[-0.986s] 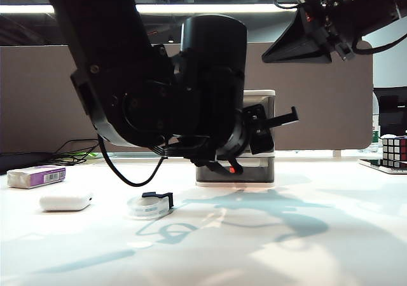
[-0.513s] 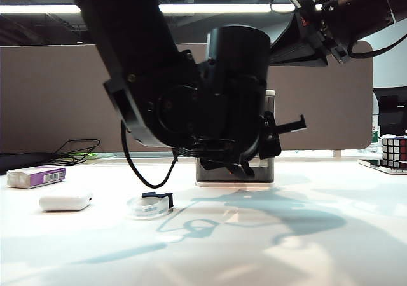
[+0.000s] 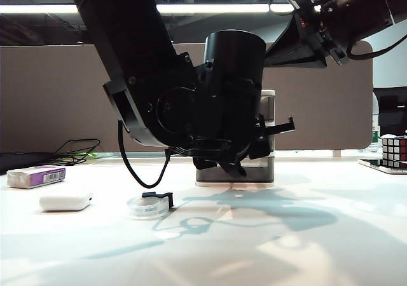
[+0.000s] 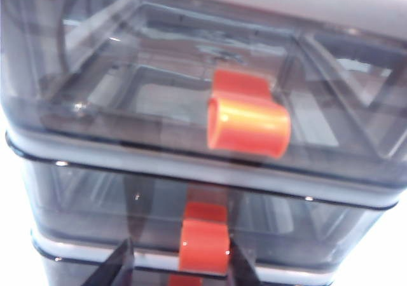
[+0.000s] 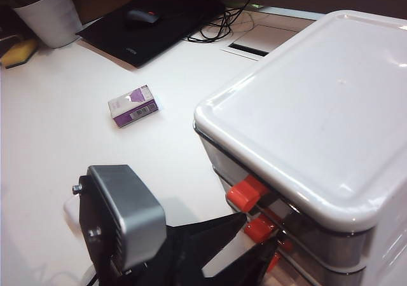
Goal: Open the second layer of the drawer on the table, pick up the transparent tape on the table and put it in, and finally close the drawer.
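Note:
The drawer (image 4: 127,171) fills the left wrist view, a white-framed cabinet with smoky grey layers. My left gripper (image 4: 180,246) is open, its black fingers (image 4: 119,268) on either side of the second layer's red-orange handle (image 4: 205,241); the handle sits close to one finger, with a gap to the other. The second layer looks shut. In the exterior view the left arm (image 3: 210,108) hides most of the drawer (image 3: 266,171). The transparent tape (image 3: 149,205) lies on the table (image 3: 286,248) to its left. My right gripper (image 3: 296,46) hangs high at the upper right, its jaws unclear.
A white rounded case (image 3: 65,201) and a purple-and-white box (image 3: 36,176) lie at the left of the table. A Rubik's cube (image 3: 394,151) stands at the far right. In the right wrist view a dark mouse pad and a white pot (image 5: 51,16) sit beyond the cabinet.
The left arm has barely moved; it is still at the front of the cabinet and covers much of it. The tape and the right gripper have stayed put.

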Controlling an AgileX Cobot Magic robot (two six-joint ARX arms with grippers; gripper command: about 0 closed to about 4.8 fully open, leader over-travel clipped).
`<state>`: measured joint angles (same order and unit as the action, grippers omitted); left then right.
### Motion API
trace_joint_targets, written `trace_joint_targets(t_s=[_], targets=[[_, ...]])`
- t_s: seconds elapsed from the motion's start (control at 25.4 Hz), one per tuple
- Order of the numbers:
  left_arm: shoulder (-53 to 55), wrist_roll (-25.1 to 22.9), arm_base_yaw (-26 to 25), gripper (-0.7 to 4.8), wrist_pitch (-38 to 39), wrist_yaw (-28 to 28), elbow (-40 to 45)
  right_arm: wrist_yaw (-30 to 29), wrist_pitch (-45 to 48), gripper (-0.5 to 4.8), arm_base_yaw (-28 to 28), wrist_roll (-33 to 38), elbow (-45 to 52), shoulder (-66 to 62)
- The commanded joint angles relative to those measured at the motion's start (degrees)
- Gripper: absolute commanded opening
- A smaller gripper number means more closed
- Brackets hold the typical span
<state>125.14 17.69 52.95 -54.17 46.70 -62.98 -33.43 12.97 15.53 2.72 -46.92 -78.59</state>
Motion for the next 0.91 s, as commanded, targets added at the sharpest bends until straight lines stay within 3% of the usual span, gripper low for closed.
trace_joint_targets(t_s=[0.04, 0.63, 0.75, 0.91], targets=[[-0.07, 0.33, -0.68, 1.78, -1.90, -1.75, -0.42, -0.13, 0.66, -0.05, 0.04, -0.22, -0.35, 0.20], [0.17, 0.33, -0.98, 1.71, -2.43, -4.52, -0.48, -0.13, 0.52, -0.05, 0.07, -0.22, -0.35, 0.20], [0.63, 0.31, -0.98, 1.06, -3.13, -5.33, -0.50, -0.13, 0.50, -0.05, 0.07, -0.20, -0.35, 0.20], [0.98, 0.31, -0.96, 1.07, -3.37, -5.55, -0.50, -0.13, 0.13, -0.05, 0.07, -0.22, -0.35, 0.20]])
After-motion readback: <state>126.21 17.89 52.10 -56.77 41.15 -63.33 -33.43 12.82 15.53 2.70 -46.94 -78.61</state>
